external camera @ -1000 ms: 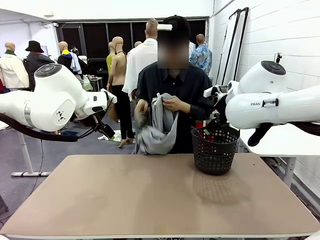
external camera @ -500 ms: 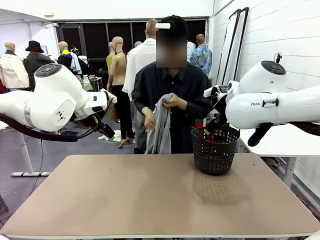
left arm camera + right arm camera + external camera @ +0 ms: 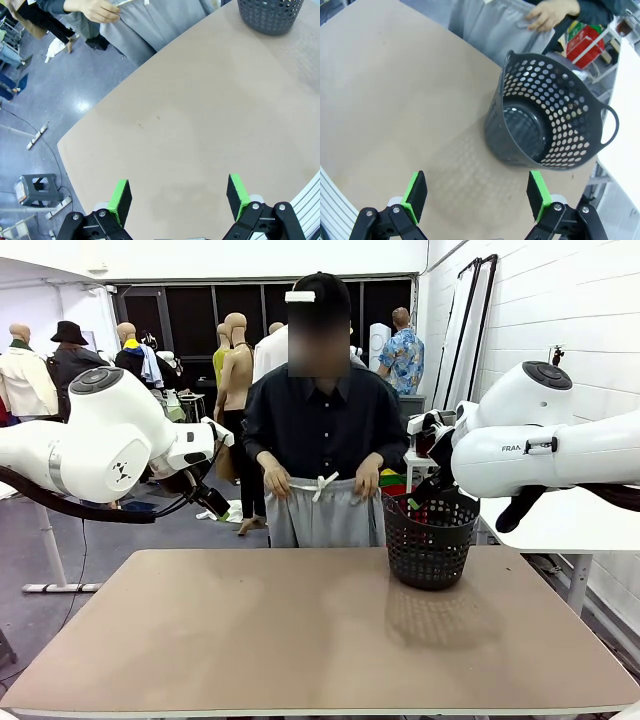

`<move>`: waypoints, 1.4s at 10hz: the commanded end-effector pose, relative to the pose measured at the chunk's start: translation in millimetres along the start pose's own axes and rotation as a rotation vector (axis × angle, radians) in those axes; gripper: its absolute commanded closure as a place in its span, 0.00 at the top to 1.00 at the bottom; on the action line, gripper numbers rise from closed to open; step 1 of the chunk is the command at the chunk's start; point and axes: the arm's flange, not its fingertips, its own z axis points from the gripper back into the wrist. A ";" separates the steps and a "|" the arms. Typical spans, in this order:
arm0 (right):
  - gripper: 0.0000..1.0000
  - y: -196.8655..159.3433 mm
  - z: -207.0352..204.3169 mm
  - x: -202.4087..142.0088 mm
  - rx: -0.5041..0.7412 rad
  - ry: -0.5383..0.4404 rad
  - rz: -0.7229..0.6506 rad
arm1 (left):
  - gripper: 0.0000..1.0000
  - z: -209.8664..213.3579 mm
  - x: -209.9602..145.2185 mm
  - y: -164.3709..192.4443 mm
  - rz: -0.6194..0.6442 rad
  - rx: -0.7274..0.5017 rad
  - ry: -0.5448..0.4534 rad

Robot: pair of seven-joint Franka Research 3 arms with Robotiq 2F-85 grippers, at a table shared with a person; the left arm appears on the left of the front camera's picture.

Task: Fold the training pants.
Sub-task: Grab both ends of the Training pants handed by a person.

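Across the table, a person holds the light grey training pants (image 3: 325, 518) up by the waistband, one hand at each end, the white drawstring in the middle. The legs hang down behind the far table edge. The pants also appear in the left wrist view (image 3: 150, 25) and the right wrist view (image 3: 490, 25). My left gripper (image 3: 178, 195) hovers open, high over the bare brown table (image 3: 200, 125). My right gripper (image 3: 476, 197) is open too, above the table beside the basket. Both are far from the pants and hold nothing.
A black mesh basket (image 3: 430, 542) stands on the table at the far right and is empty inside (image 3: 560, 135). The person's hand (image 3: 550, 12) is just beyond its rim. Both white arms are raised at the table's sides.
The person has shaken the bunched pants out and now holds them spread by the waistband with both hands, having shifted slightly to picture left. Neither arm has moved.
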 end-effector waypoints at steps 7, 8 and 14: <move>1.00 -0.8 -0.1 -0.2 0.004 -0.002 -0.002 | 1.00 -0.5 -0.2 1.4 -0.008 0.000 0.001; 1.00 -0.8 -0.1 -0.2 0.004 -0.002 -0.002 | 1.00 -0.5 -0.2 1.4 -0.008 0.000 0.001; 1.00 -0.8 -0.1 -0.2 0.004 -0.002 -0.002 | 1.00 -0.5 -0.2 1.4 -0.008 0.000 0.001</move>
